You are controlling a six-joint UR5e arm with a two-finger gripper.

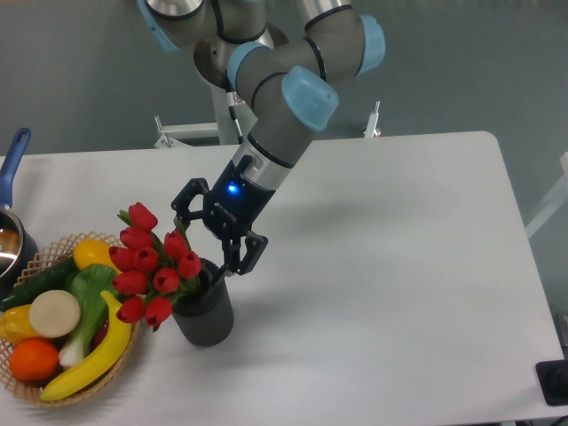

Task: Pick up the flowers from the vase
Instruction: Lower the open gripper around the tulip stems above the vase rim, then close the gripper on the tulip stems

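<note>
Reaching from one o'clock, my tool (211,253) spreads wide around the stems at the vase (206,312) mouth, holding nothing. The flowers (149,269) lean toward ten o'clock, over the basket (53,383). I should close low on the stems, then lift straight up.

White table (399,266) with rounded corners. Resting on it near the front left: dark grey vase (206,318), and just beside that, a wicker basket (35,263) of fruit and vegetables. At the far left edge, a pot (11,244) with a blue handle.
</note>
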